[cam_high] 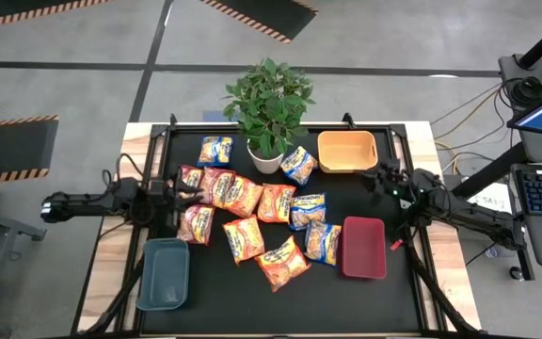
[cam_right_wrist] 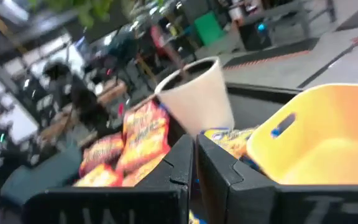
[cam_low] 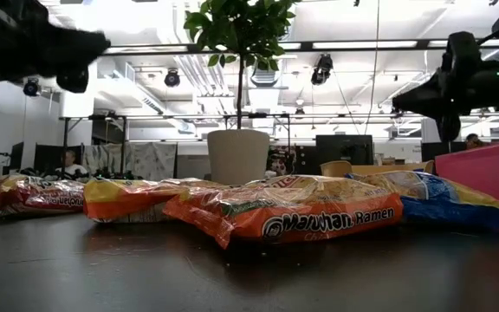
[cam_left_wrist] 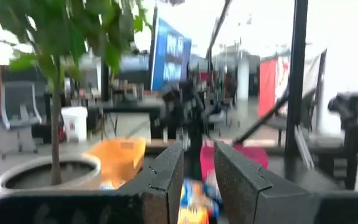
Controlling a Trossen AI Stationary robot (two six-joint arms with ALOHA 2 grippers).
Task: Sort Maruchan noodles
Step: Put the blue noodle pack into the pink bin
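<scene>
On the table (cam_high: 280, 301), around the potted plant (cam_high: 268, 105), sits pretty much everything: the Maruchan noodles (cam_high: 252, 212) sprawl just in front of it, with an orange bin (cam_high: 347, 151) beside it. The left gripper (cam_high: 184, 195) hangs over the pile's edge, jaws slightly parted, nothing held. The right gripper (cam_high: 376, 179), jaws clenched empty, sits by the orange bin.

The left tool (cam_high: 184, 195) hovers with fingers slightly parted; the right tool (cam_high: 373, 179) hangs closed.
</scene>
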